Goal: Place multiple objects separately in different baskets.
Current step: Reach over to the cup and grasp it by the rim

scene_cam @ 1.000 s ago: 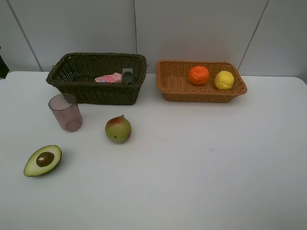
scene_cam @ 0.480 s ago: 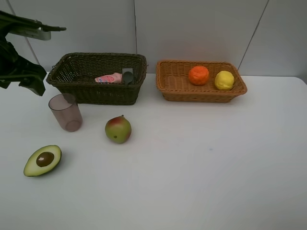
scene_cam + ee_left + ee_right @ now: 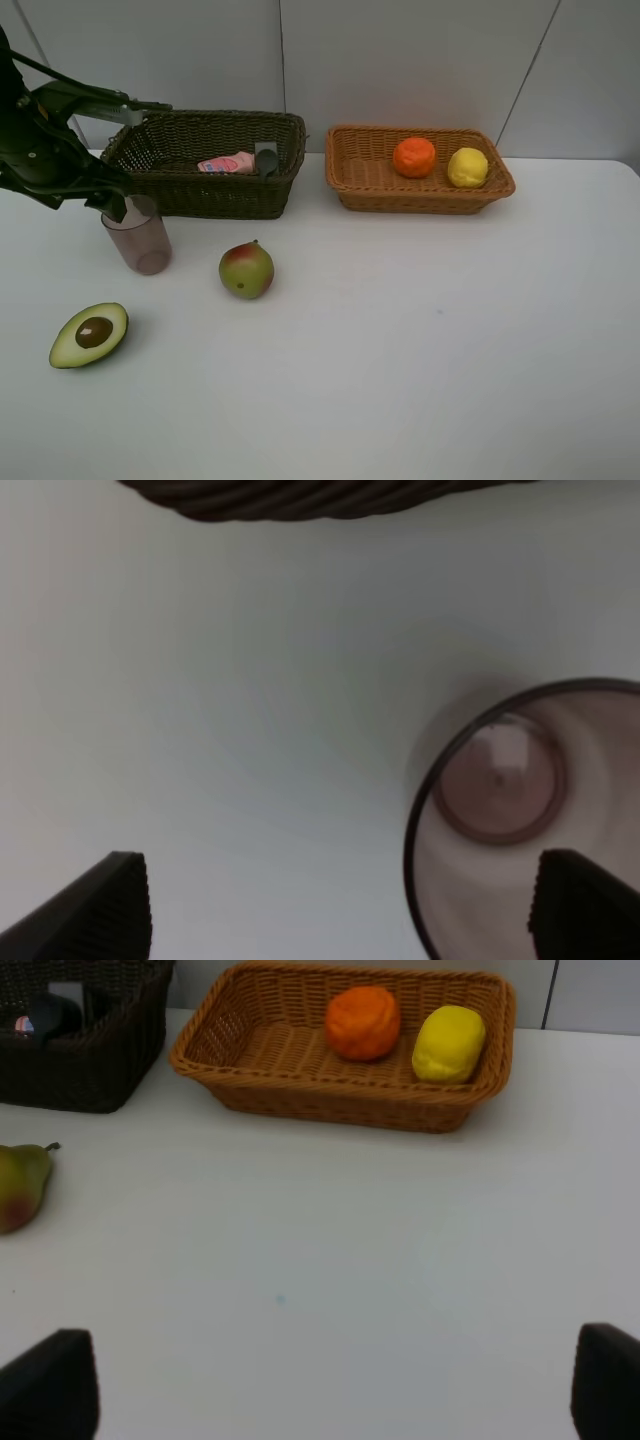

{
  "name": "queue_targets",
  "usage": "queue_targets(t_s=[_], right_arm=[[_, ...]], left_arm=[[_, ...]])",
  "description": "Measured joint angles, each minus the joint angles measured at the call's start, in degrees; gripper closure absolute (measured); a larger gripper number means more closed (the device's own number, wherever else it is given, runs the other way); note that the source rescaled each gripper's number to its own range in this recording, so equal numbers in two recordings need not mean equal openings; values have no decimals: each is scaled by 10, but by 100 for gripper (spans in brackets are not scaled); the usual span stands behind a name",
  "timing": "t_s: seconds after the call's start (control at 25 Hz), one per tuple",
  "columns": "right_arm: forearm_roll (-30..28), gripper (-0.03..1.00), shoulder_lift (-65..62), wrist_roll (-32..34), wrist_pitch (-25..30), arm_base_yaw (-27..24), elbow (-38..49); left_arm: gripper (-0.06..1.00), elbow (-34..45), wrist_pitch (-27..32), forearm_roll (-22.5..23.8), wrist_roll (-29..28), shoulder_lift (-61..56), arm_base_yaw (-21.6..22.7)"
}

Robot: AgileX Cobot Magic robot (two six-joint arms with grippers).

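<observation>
Exterior high view shows the robot's left hand [image 3: 116, 204] hanging open at the rim of a translucent mauve plastic cup [image 3: 138, 238], which stands upright on the white counter [image 3: 420, 350] just in front of the deep dark brown-green woven wicker basket [image 3: 200, 195]. Seen through the left wrist camera, the two black fingers [image 3: 110, 905] are spread wide apart, one over bare counter and the other over the cup's round mouth, so that the cup's near wall lies between them; nothing is gripped. Inside the dark basket lie a small pink bottle [image 3: 227, 163] and, just beside it, a dark grey object [image 3: 266, 160] too hidden to identify. To the right, apart from it, the shallower orange-tan woven wicker basket [image 3: 420, 200] holds a round orange [image 3: 414, 157] and a yellow lemon [image 3: 467, 167] side by side toward its right end. A red-green pear-like fruit [image 3: 246, 270] stands on the open counter to the right of the cup, and a halved avocado [image 3: 90, 335], cut face and brown stone up, lies nearer the front-left edge, well apart from both baskets. The right hand [image 3: 330, 1390], out of the high camera's sight, has its fingers likewise parted and empty above bare counter, facing the orange-tan basket
</observation>
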Motion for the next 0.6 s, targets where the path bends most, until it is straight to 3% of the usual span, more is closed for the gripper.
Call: queue_targets(t_s=[0.6], right_arm=[[0,-3,0,0,0,0,0]], left_arm=[[-6,0,-81,-19,0,74,0]])
